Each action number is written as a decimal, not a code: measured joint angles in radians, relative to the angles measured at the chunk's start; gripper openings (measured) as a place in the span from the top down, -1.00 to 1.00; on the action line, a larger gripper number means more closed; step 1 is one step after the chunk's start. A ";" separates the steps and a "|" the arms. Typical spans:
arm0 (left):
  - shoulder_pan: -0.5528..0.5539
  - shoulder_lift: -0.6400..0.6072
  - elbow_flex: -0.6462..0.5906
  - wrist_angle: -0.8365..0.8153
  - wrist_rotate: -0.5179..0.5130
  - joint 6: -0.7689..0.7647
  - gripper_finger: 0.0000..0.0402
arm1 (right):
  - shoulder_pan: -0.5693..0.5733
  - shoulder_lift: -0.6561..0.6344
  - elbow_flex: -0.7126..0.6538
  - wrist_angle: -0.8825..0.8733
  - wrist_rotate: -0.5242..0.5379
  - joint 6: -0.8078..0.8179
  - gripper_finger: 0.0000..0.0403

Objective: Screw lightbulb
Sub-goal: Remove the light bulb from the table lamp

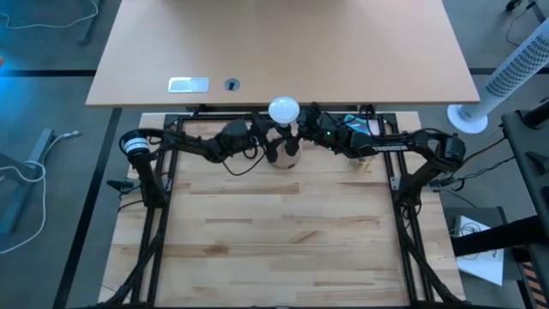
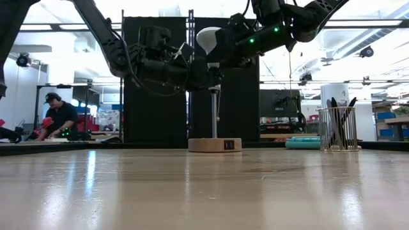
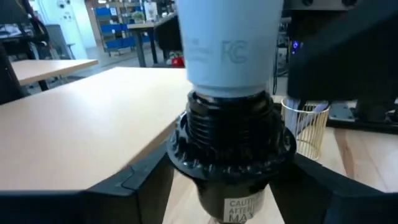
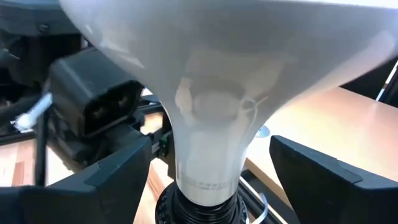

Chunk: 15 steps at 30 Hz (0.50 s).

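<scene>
bulb (image 1: 284,110) seated upright in socket (image 3: 231,144), threads partly exposed | left gripper (image 3: 231,186) spread around socket, apparently to steady it | right gripper (image 4: 208,180) spread beside bulb neck, nothing clamped, placed for turning

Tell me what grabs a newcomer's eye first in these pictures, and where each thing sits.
The white round-globe lightbulb stands out at the far middle of the pale wooden table, its pale neck seated in a black threaded socket raised on a post over a round wooden base. Both dark arms meet there: the left end effector flanks the socket, the right end effector flanks the bulb's neck, fingers apart.
</scene>
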 joint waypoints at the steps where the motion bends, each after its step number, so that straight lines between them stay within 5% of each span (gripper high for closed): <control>1: 0.001 0.000 0.005 -0.006 0.000 0.001 -0.13 | 0.000 0.000 -0.001 -0.001 0.000 0.003 -0.57; 15: 0.001 0.000 0.026 -0.057 0.012 0.019 0.21 | 0.000 0.009 0.000 0.013 0.000 0.020 -0.59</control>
